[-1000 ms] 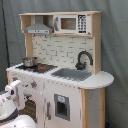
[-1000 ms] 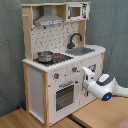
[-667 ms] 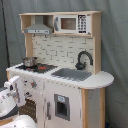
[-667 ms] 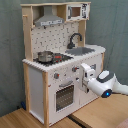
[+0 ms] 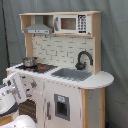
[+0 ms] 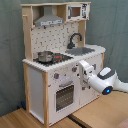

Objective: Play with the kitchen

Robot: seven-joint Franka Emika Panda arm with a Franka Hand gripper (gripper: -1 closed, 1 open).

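Second exterior view: kitchen (image 6: 60,65) fills left and centre of frame; steel pot (image 6: 45,56) on hob at centre left; black faucet (image 6: 74,39) over grey sink (image 6: 82,50) at centre right; red knobs (image 6: 56,76) on front panel above oven door (image 6: 65,95). Gripper (image 6: 83,68) sits at centre right, close against front panel beside the knobs; I cannot tell whether it touches. Pincer state: open.
First exterior view: kitchen spans the frame; arm (image 5: 12,92) at lower left, ahead of the oven side.
Handling note: I judge a knob or the oven door is the target; I approach square-on and slowly, watching the second exterior view for contact.
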